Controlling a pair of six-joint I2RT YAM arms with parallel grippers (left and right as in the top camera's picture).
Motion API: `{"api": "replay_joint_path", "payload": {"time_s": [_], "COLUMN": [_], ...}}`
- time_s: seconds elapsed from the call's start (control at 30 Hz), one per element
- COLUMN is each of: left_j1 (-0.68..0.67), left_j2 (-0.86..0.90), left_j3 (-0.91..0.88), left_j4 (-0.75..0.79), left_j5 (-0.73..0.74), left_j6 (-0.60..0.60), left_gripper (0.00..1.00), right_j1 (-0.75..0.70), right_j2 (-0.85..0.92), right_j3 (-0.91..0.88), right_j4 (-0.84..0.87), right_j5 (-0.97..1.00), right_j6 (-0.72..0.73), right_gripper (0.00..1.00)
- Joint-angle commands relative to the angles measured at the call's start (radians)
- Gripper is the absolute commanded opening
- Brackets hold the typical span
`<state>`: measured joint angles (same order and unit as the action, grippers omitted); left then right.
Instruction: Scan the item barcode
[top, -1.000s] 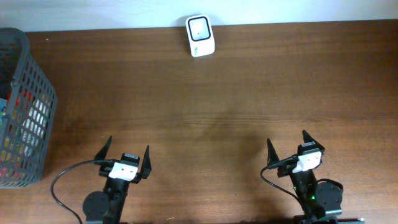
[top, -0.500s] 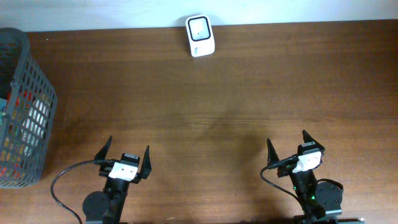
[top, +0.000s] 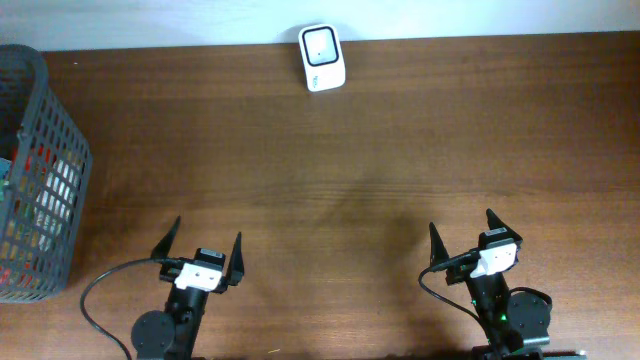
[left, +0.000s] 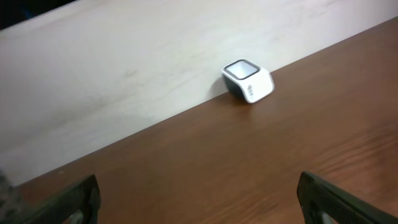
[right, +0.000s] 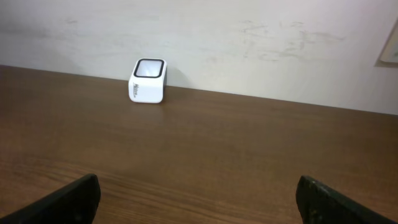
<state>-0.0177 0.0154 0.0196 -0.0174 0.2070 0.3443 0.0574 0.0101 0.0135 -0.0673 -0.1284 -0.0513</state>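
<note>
From overhead, my left tool (top: 205, 240) and right tool (top: 461, 225) sit at the near edge of the tabletop (top: 400, 150). Both are spread fully wide and hold nothing. The scanner (top: 322, 57) stands at the far edge, window up, so a barcode can pass over it. Coloured packs (top: 35, 200) show through the basket (top: 75, 215) at my far left, well apart from the scanner. I judge the item comes from there, nearer my left tool.

From the left wrist, the scanner (left: 247, 79) stands against the wall (left: 124, 62), and nothing lies between my 2 fingers.

From the right wrist, the scanner (right: 148, 79) lies ahead to the left, with bare wood between the fingers.
</note>
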Motion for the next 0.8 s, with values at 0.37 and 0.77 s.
{"api": "replay_joint_path", "payload": {"time_s": [0.37, 0.77], "left_j1": [-0.001, -0.001], "left_j2": [0.711, 1.460], "left_j3": [0.988, 1.969], "left_j4": [-0.604, -1.252], "left_j5": [0.072, 0.199], "left_j6": [0.002, 0.000], "left_gripper": [0.99, 0.99], "right_j1": [-0.005, -0.005], "right_j2": [-0.006, -0.006], "right_j3": [-0.008, -0.008], "right_j4": [0.000, 0.000], "right_j5": [0.006, 0.006], "right_j6": [0.010, 0.010], "right_gripper": [0.99, 0.99]}}
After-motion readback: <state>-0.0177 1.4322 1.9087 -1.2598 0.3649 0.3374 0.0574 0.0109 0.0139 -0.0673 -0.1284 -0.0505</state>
